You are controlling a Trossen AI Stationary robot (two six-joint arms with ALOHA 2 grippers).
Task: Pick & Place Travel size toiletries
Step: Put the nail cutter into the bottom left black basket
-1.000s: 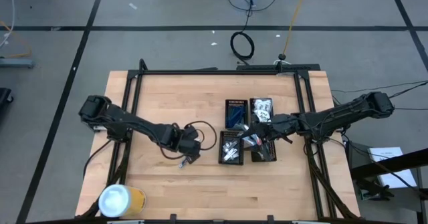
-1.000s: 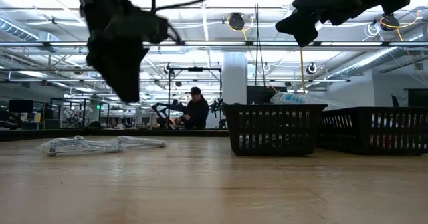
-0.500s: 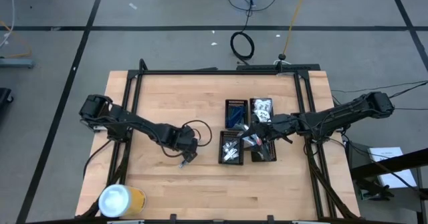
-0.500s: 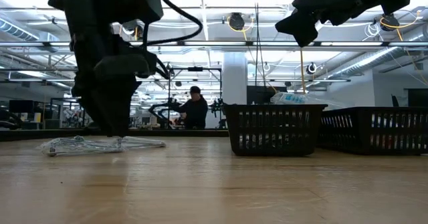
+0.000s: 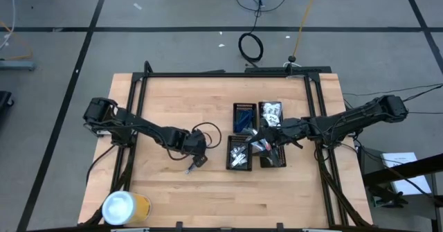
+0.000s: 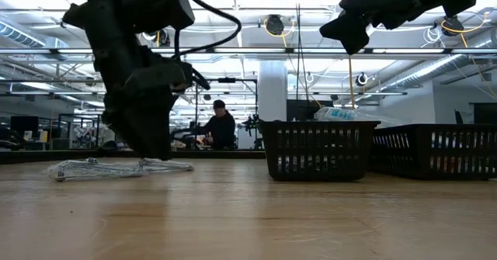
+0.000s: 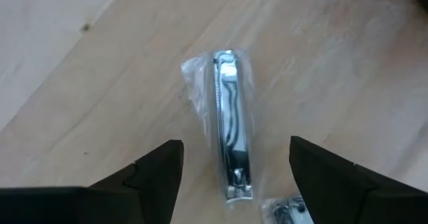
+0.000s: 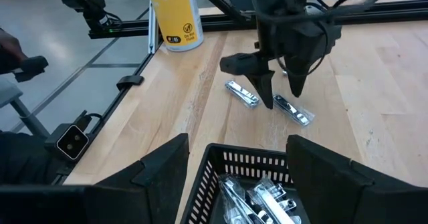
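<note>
Two silvery clippers in clear packets (image 8: 241,93) (image 8: 295,110) lie flat on the wooden table, left of the black trays. In the left wrist view one packet (image 7: 226,117) lies lengthwise between the fingers of my left gripper (image 7: 234,144), and the other packet (image 7: 287,210) shows at the picture's edge. My left gripper (image 5: 196,160) is open and points steeply down, low over them (image 6: 155,153). I cannot see it touch either packet. My right gripper (image 5: 257,146) hangs open above the trays, with nothing between its fingers (image 8: 237,140).
Several black gridded trays stand right of centre: one with silvery items (image 5: 239,154), one with blue items (image 5: 243,118), one with white packets (image 5: 270,112) and one under my right gripper (image 5: 275,157). A yellow cylinder with a white lid (image 5: 124,208) stands at the near left corner.
My left gripper has come down toward the table, tipping steeper, until its fingertips stand low over the two packets. The packets have stayed in place.
</note>
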